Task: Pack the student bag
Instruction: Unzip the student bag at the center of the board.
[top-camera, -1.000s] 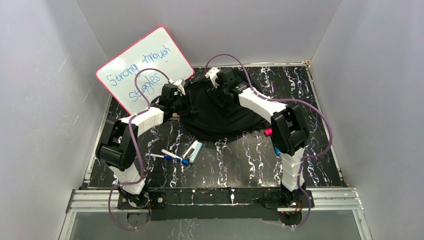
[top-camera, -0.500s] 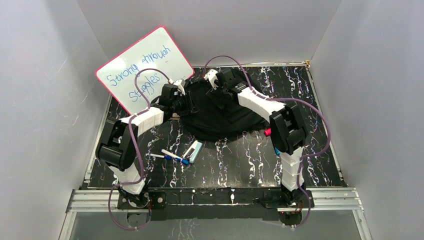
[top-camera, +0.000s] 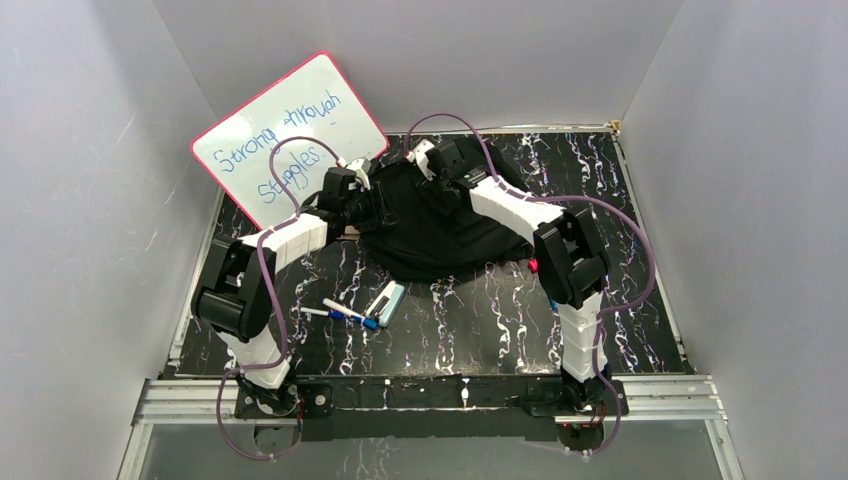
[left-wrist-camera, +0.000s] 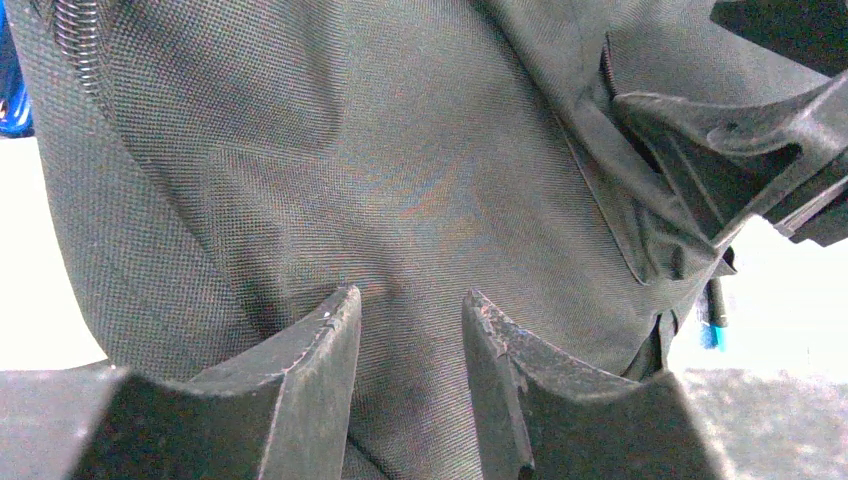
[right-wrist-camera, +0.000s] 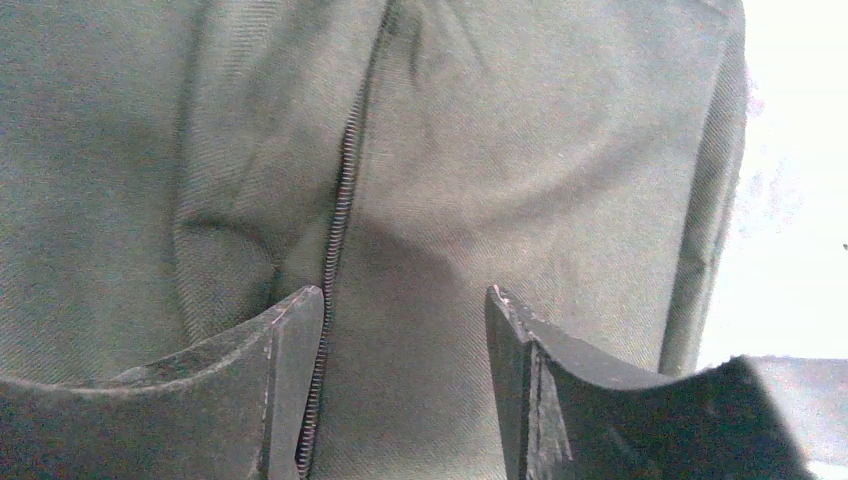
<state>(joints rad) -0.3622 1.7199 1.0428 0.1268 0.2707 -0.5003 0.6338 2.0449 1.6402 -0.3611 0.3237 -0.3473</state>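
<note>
Left pincer (left-wrist-camera: 405, 335) half-closed on a fold of the student bag (top-camera: 430, 225). Right pincer (right-wrist-camera: 405, 330) wide, empty, zip (right-wrist-camera: 340, 200) between its jaws. Risk: a thin bite there slips off.

My left arm (top-camera: 290, 238) and right arm (top-camera: 510, 208) reach forward, elbows bent — left hand (left-wrist-camera: 405, 300) half-closed, right hand (right-wrist-camera: 405, 292) spread wider.
</note>
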